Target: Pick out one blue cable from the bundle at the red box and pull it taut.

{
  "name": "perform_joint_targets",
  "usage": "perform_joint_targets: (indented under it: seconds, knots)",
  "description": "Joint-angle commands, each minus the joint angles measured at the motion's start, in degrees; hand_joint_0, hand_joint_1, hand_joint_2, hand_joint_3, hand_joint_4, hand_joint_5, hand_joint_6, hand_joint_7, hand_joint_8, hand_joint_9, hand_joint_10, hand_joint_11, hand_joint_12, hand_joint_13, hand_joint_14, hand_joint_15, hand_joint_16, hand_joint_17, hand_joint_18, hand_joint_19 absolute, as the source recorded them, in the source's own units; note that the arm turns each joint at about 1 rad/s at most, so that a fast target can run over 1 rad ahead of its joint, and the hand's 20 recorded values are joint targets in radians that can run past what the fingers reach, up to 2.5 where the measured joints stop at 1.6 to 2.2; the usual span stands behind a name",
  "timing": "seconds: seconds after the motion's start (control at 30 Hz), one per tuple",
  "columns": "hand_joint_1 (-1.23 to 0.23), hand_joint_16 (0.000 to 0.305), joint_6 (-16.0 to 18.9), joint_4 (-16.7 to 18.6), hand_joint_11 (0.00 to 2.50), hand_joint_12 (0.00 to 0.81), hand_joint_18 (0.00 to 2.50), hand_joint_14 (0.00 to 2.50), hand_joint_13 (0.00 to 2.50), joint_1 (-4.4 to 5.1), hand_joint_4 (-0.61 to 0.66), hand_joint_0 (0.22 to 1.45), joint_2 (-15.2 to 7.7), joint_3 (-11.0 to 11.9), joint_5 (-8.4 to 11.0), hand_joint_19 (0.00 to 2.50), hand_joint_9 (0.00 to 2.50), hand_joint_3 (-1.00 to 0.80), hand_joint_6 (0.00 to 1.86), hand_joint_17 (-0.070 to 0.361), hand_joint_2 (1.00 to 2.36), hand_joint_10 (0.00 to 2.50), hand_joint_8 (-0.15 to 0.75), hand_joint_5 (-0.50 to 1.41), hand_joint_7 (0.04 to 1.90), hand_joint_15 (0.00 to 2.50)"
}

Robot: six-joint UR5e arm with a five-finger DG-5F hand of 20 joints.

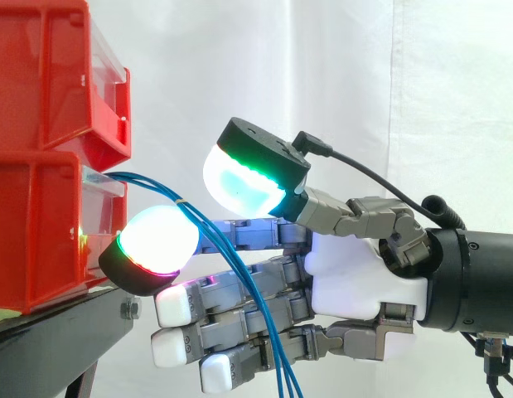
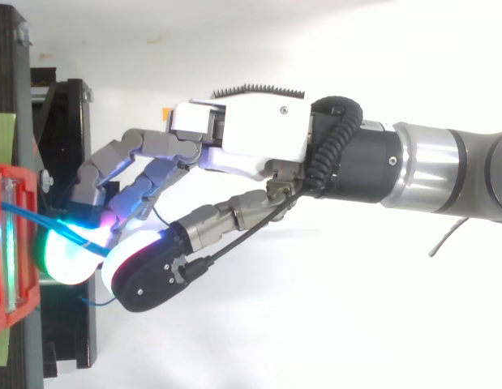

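Reaching in level toward the lower red box (image 1: 41, 240) on the black stand (image 1: 57, 332), the hand (image 1: 364, 278) looks to be at the picking-out step, not the pull. It is released: its fingers are partly bent, and the thumb pad (image 1: 244, 186) hangs above and apart from the foremost finger's pad (image 1: 157, 236).

The blue cables (image 1: 231, 259) leave the box front, arc over that foremost pad and drop slack across the fingers. In the top view one strand (image 2: 32, 219) runs from the box in between the two pads. Whether it is a single strand parted from the rest is hard to tell.

My judgement is that the next move calls for bringing the thumb down onto one cable only, then drawing straight back from the box.
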Motion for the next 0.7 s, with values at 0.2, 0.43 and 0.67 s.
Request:
perform_joint_targets:
  seconds: [0.2,0.43,0.67]
  knots:
    - [-0.69,0.041,0.0,0.0,0.52,0.287,0.75,0.01,0.82,0.12,-0.01,0.59,0.0,0.0,0.01,0.62,0.96,-0.39,0.90,0.092,1.01,0.02,0.272,-0.11,0.67,0.39]
    - [-0.73,0.041,0.0,0.0,0.55,0.281,0.78,0.02,0.83,0.03,-0.06,0.61,0.0,0.0,-0.08,0.62,1.01,-0.31,0.92,0.093,1.02,0.02,0.279,-0.10,0.66,0.39]
    - [-0.75,0.041,0.0,-0.4,0.57,0.287,0.78,0.02,0.85,-0.24,-0.05,0.62,0.0,0.0,-0.87,0.62,1.03,-0.30,0.93,0.093,1.02,0.02,0.279,-0.10,0.68,0.40]
